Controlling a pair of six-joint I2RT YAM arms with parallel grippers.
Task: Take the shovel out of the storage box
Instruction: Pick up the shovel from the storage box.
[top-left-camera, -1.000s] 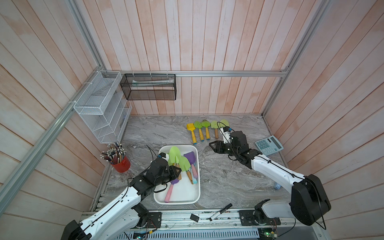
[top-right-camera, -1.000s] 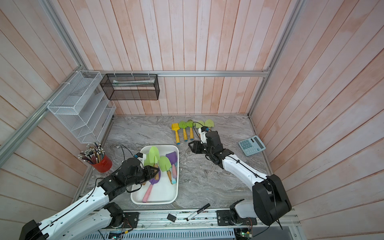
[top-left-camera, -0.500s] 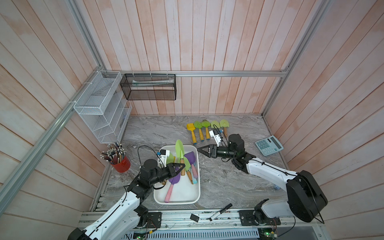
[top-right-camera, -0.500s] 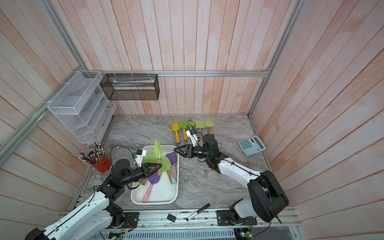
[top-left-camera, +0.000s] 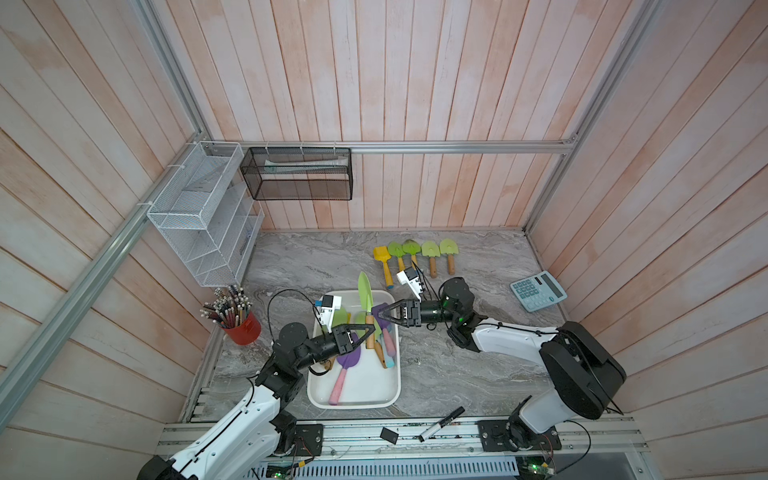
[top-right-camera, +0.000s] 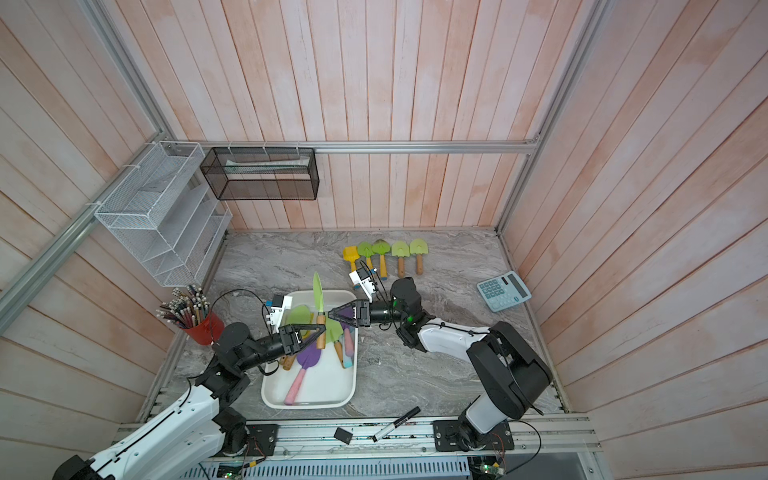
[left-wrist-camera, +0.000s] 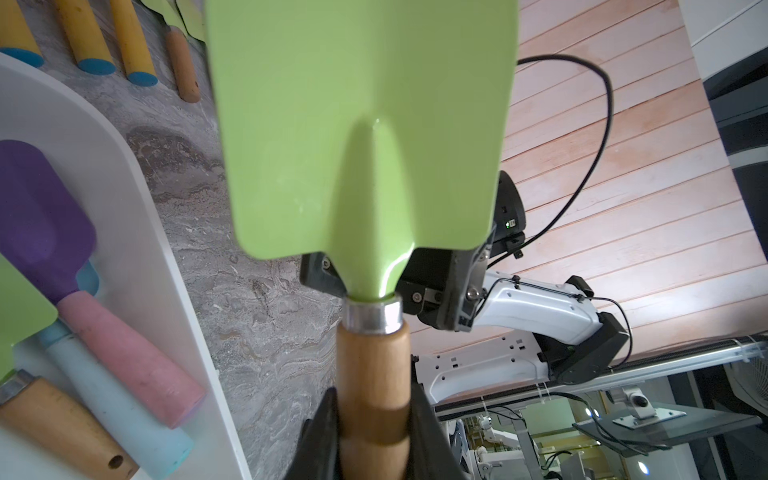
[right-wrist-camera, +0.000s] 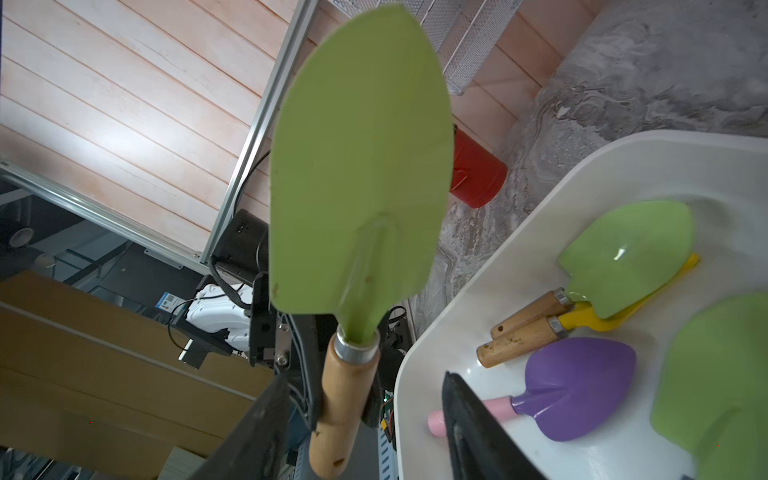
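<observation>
The left gripper (top-left-camera: 366, 331) pinches the wooden handle of a green shovel (top-left-camera: 365, 291); in the left wrist view its dark fingers (left-wrist-camera: 320, 436) press against both sides of the handle, just below the metal collar. In both top views the shovel's long axis runs almost straight up and down the frame. The pointed blade tip aims at the top of the frame, toward the back wall, and the handle end aims at the bottom. The shovel sits over the upper middle of the storage box (top-left-camera: 353, 405), and its blade tip reaches past the box's upper rim.

The right gripper (top-left-camera: 380, 314) comes in from the right of the frame, level with the top of the handle. Its fingers (right-wrist-camera: 257, 428) are spread apart, with the handle (right-wrist-camera: 345, 395) standing just beyond their tips. No contact can be made out.

Inside the box lie other shovels, among them a purple shovel (top-left-camera: 347, 365) with a pink handle that points toward the lower left of the frame. A row of shovels (top-left-camera: 415, 253) lies on the table above the box, blades toward the top of the frame. A calculator (top-left-camera: 538, 291) rests at the right, and a red cup of pencils (top-left-camera: 243, 328) stands at the left.
</observation>
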